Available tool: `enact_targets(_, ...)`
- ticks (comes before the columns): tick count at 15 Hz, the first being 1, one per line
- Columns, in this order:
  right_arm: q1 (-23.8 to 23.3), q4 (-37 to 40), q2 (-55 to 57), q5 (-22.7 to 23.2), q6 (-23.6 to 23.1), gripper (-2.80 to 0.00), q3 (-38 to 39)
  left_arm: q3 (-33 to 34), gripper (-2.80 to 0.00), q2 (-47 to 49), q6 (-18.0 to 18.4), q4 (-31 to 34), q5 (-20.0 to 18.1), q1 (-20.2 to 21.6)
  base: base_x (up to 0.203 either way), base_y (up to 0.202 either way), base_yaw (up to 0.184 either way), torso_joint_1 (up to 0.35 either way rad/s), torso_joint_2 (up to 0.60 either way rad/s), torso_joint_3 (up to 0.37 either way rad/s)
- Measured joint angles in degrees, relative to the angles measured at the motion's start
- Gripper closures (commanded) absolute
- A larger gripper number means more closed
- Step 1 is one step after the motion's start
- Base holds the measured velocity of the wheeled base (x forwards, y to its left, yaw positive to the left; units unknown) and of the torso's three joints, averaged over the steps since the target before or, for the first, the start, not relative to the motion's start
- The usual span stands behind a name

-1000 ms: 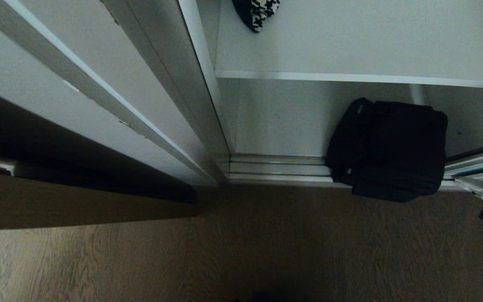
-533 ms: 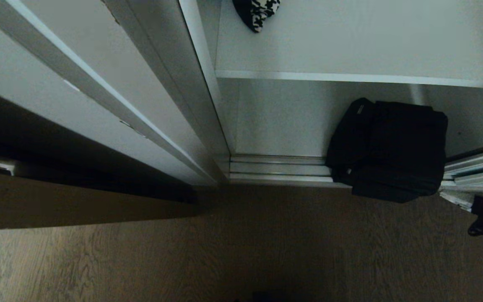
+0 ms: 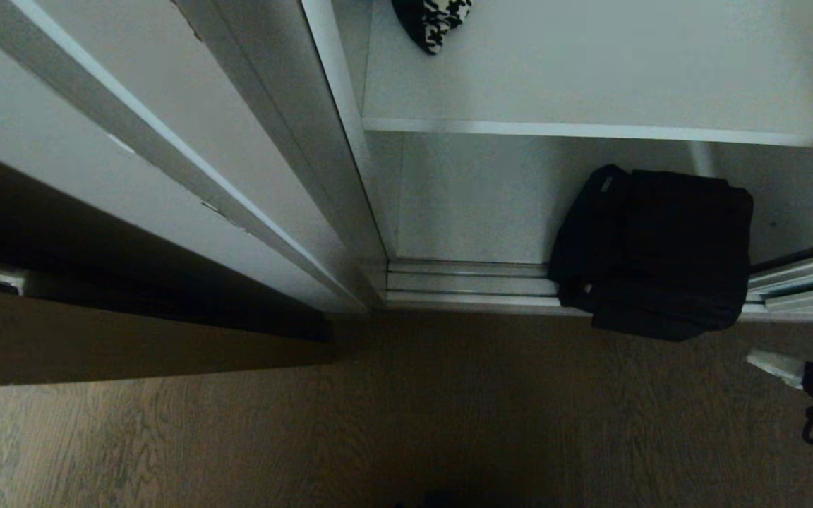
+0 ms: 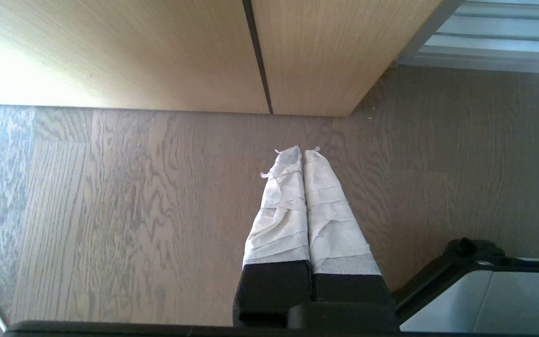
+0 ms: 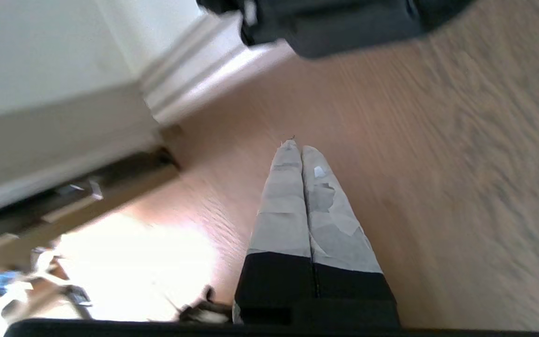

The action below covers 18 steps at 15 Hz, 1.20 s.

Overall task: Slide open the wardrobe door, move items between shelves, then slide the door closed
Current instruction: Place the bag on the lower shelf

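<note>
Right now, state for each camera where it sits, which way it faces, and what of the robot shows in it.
Head view: looks down from the head at the open wardrobe, the black bag over the door track; only the right gripper shows.
Left wrist view: behind the shut left gripper, facing the floor by a tan wood panel.
Right wrist view: behind the shut right gripper, facing the floor towards the bag.
Shared: bag, floor and track in head and right wrist views.

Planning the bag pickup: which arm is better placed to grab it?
Right, probably. The right gripper, shut and empty, is over the floor beside the bulky soft black fabric bag on the bottom white shelf. The left gripper sits by a tan wood-grain panel, shut.
</note>
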Motion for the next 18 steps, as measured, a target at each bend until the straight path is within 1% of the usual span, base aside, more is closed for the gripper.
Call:
enact_targets(2,-1.30,1.55,-1.34,-0.03,-5.65,0.00,3.34,0.00,0.00,0.00,0.00,0.00,0.00,0.00,0.000,0.000,0.000,0.000,0.00,0.000)
enact_targets(4,-1.94,2.22,-1.06,-1.17,-13.00,0.00,6.06,0.00,0.00,0.00,0.00,0.00,0.00,0.00,0.000,0.000,0.000,0.000,0.00,0.000)
enact_targets(6,-1.28,2.17,1.16,-5.06,-21.21,0.00,7.75,0.00,0.00,0.00,-0.02,0.00,0.00,0.00,0.000,0.000,0.000,0.000,0.00,0.000)
enact_targets(8,0.69,1.95,3.91,-8.93,-29.03,0.00,8.29,0.00,0.00,0.00,-0.02,0.00,0.00,0.00,0.000,0.000,0.000,0.000,0.00,0.000)
enact_targets(9,1.80,1.79,5.43,-10.33,-32.46,0.00,8.25,0.00,0.00,0.00,-0.03,0.00,0.00,0.00,0.000,0.000,0.000,0.000,0.00,0.000)
enact_targets(10,2.87,1.42,6.77,-11.50,-34.85,0.00,8.13,0.00,0.00,0.00,0.00,0.00,0.00,0.00,0.000,0.000,0.000,0.000,0.00,0.000)
enact_targets(11,4.04,0.09,8.26,-12.48,-36.17,0.00,8.16,0.00,0.00,0.00,-0.02,0.00,0.00,0.00,0.000,0.000,0.000,0.000,0.00,0.000)
enact_targets(14,7.90,-6.91,13.31,-14.39,-36.32,0.00,8.37,0.00,0.00,0.00,0.00,0.00,0.00,0.00,0.000,0.000,0.000,0.000,0.00,0.000)
enact_targets(18,12.05,-10.22,19.91,-21.65,-36.16,0.00,5.82,0.00,0.00,0.00,0.00,-0.01,0.00,0.00,0.000,0.000,0.000,0.000,0.00,0.000)
